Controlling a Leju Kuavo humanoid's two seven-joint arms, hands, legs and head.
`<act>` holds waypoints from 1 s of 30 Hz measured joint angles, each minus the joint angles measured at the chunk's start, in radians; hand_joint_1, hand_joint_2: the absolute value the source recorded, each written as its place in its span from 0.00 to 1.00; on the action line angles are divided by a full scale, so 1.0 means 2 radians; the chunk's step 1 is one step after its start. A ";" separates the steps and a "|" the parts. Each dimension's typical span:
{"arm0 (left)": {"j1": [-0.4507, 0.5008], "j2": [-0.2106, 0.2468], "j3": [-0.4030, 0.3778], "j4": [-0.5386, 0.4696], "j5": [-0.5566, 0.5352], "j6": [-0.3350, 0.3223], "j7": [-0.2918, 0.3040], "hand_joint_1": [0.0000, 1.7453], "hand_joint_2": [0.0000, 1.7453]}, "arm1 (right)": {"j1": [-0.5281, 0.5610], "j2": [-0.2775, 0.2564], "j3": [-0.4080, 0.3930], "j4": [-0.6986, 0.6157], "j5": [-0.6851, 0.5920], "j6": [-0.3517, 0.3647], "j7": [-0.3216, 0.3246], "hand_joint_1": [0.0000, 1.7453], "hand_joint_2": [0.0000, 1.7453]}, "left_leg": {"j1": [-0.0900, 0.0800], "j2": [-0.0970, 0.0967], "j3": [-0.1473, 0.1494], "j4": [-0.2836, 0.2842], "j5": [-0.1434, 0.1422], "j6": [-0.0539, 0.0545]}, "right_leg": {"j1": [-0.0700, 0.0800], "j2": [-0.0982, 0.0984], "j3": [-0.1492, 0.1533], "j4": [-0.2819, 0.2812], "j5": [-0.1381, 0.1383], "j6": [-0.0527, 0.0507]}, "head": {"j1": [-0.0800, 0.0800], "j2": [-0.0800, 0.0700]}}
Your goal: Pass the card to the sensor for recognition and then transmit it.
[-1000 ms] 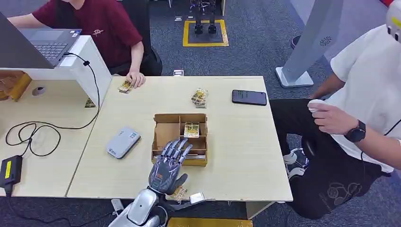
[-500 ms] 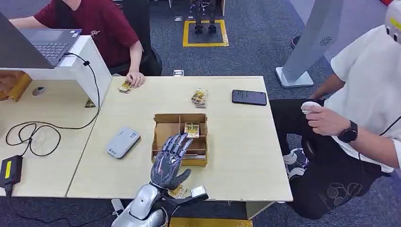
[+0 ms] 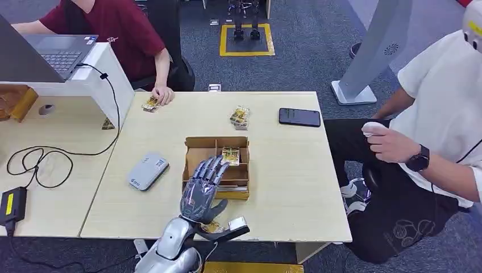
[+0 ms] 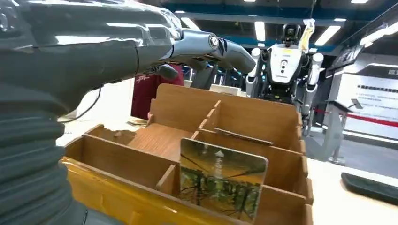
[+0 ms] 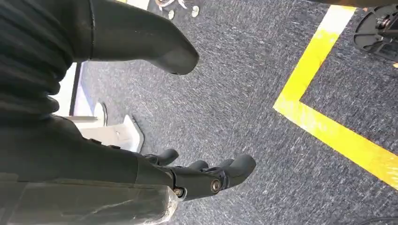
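Since a second ago, left hand [image 3: 203, 190] has edged slightly toward the cardboard tray [image 3: 196, 156], fingers spread, holding nothing. Left of the tray lies a rounded grey sensor [image 3: 147, 170]. A glossy card [image 3: 230, 155] with a forest picture stands in the tray's right compartment. Right hand [image 5: 206, 180] hangs over carpet, fingers loosely apart, empty.

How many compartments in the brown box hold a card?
2. One card stands in the far right compartment of the box, beyond the left hand, and another in the near right one; that hand may hide near compartments.
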State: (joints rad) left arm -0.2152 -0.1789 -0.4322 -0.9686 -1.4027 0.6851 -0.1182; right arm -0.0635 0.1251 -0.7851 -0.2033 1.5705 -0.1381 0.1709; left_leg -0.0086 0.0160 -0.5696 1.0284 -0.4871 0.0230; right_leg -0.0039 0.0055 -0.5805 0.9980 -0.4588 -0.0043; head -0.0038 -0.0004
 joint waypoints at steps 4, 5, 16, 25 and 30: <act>-0.001 -0.002 0.002 0.008 0.003 0.000 -0.005 0.00 1.00 | 0.000 0.000 0.000 0.000 -0.001 0.000 0.000 0.00 1.00 | 0.000 0.000 0.000 0.000 0.000 0.000 | 0.000 0.000 0.000 0.000 0.000 0.000 | 0.000 0.000; -0.001 -0.003 0.002 0.010 0.004 0.000 -0.006 0.00 1.00 | 0.000 0.000 0.000 0.000 -0.001 0.000 0.000 0.00 1.00 | 0.000 0.000 0.000 0.000 0.000 0.000 | 0.000 0.000 0.000 0.000 0.000 0.000 | 0.000 0.000; -0.006 -0.004 0.002 0.028 0.015 0.000 -0.016 1.00 1.00 | 0.000 0.000 0.000 0.000 0.000 0.000 0.000 0.00 1.00 | 0.000 0.000 0.000 0.000 0.000 0.000 | 0.000 0.000 0.000 0.000 0.000 0.000 | 0.000 0.000; -0.010 -0.003 0.002 0.040 0.031 0.000 -0.022 1.00 1.00 | 0.000 0.000 0.000 0.000 0.000 0.000 -0.001 0.00 1.00 | 0.000 0.000 0.000 0.000 0.000 0.000 | 0.000 0.000 0.000 0.000 0.000 0.000 | 0.000 0.000; -0.014 -0.002 0.002 0.044 0.047 0.000 -0.026 1.00 1.00 | 0.000 0.000 0.000 0.000 0.000 0.000 -0.001 0.00 1.00 | 0.000 0.000 0.000 0.000 0.000 0.000 | 0.000 0.000 0.000 0.000 0.000 0.000 | 0.000 0.000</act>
State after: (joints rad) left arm -0.2422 -0.1839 -0.4276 -0.8809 -1.3078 0.6851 -0.1709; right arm -0.0636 0.1251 -0.7843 -0.2033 1.5702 -0.1381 0.1694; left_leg -0.0086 0.0159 -0.5696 1.0284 -0.4871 0.0231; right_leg -0.0039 0.0055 -0.5802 0.9980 -0.4588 -0.0043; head -0.0038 -0.0004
